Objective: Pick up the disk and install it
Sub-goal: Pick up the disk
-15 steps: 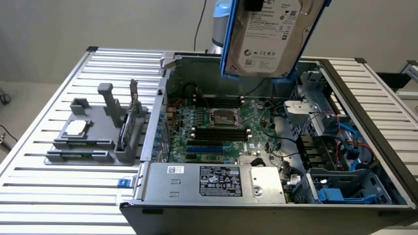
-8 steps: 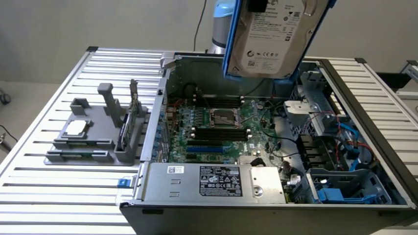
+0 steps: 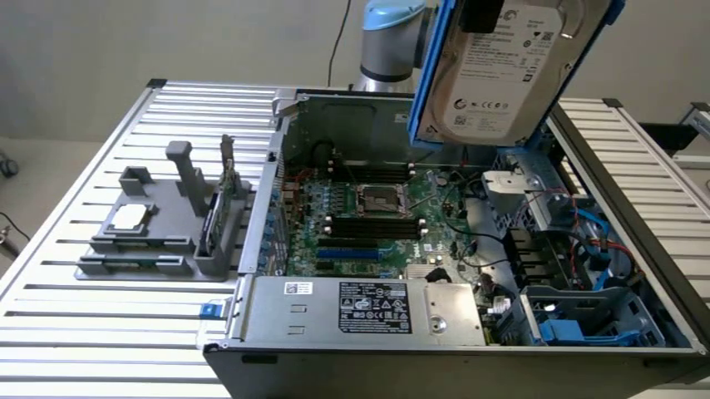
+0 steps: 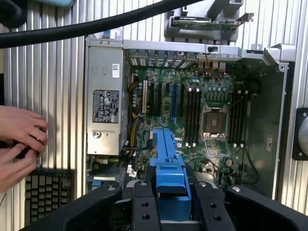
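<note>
The disk [image 3: 505, 66], a silver-grey drive with a white label in a blue carrier, hangs tilted high above the open computer case [image 3: 278, 191], over its back right part in the exterior view. My gripper [image 3: 480, 15] is shut on the disk's upper end. In the wrist view the carrier's blue edge [image 4: 167, 159] sticks out between my black fingers [image 4: 144, 207], with my gripper [image 4: 169, 195] closed around it above the motherboard [image 4: 192, 110].
The silver power-supply box [image 3: 367, 307] lies at the case's near end, and a blue drive bay [image 3: 577, 320] sits at the exterior view's lower right. A grey fixture [image 3: 155, 224] holding a small chip stands beside the case. A person's hands [image 4: 19, 139] rest by a keyboard [image 4: 48, 192].
</note>
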{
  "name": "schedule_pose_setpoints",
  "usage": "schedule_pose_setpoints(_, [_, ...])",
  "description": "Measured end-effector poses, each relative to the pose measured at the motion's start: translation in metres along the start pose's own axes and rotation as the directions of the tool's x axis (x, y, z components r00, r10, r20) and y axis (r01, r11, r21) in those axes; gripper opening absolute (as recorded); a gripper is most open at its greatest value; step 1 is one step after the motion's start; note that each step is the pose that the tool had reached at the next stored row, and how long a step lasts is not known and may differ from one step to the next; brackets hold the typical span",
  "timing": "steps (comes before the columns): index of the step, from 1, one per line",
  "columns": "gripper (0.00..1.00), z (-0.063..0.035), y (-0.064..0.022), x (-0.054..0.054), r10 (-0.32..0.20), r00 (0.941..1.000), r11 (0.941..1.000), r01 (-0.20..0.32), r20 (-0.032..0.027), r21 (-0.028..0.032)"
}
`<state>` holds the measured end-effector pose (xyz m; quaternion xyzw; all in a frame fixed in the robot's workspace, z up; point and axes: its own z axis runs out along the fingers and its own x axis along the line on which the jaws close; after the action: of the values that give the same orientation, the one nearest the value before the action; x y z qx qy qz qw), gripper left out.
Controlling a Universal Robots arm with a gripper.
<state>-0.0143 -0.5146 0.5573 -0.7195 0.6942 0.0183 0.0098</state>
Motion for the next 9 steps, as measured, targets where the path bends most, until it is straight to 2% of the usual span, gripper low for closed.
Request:
schedule_pose_setpoints(1, [0.33,-0.0001,-0.0013,0.0018,0.000,1.0000,1.0000,0.000,-0.0001,0.0032])
schedule_pose_setpoints(2, [0.33,-0.0001,-0.0020,0.0031,0.000,1.0000,0.9999,0.000,-0.0005,0.0104])
schedule_pose_setpoints(4, [0.33,0.0001,-0.0029,0.0051,-0.001,1.0000,0.9995,0.001,-0.0028,0.0329])
schedule_pose_setpoints(6, [0.33,0.0002,-0.0034,0.0066,-0.002,1.0000,0.9985,0.002,-0.0088,0.0553])
schedule_pose_setpoints(7, [0.33,0.0005,-0.0039,0.0073,-0.002,0.9999,0.9979,0.003,-0.0115,0.0643])
schedule_pose_setpoints(9, [0.33,0.0010,-0.0051,0.0087,-0.002,0.9998,0.9972,0.004,-0.0185,0.0741])
